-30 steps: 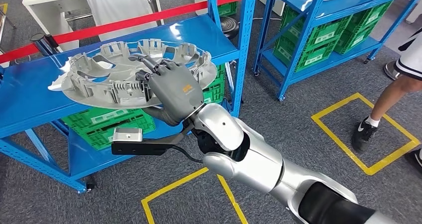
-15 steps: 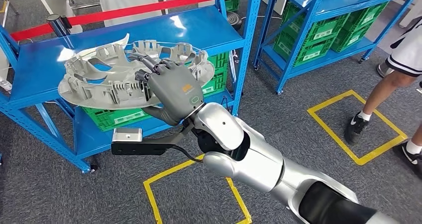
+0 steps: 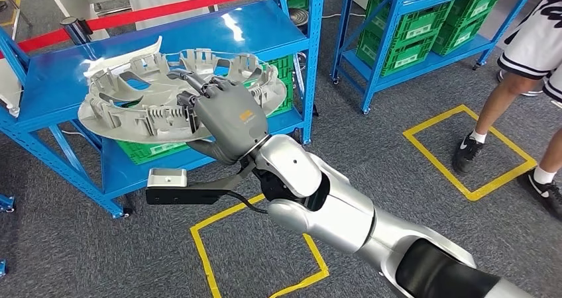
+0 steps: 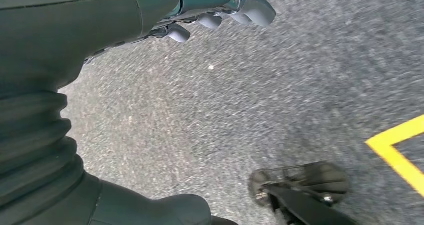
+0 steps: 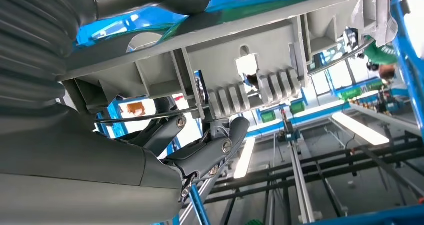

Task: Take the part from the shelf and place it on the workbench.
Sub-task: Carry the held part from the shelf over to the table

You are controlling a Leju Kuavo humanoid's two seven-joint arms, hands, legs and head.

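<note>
Right hand [image 3: 225, 119] grasps the part [image 3: 139, 106] at its 4 o'clock rim (rigid, light, unwieldy plastic; likely to tilt).

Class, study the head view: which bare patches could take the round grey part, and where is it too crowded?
Free: the blue shelf top right of the grey part held by the right hand, and the carpet inside the yellow floor square. Crowded: the lower shelf with green crates, and the far rack, also full of crates.
</note>
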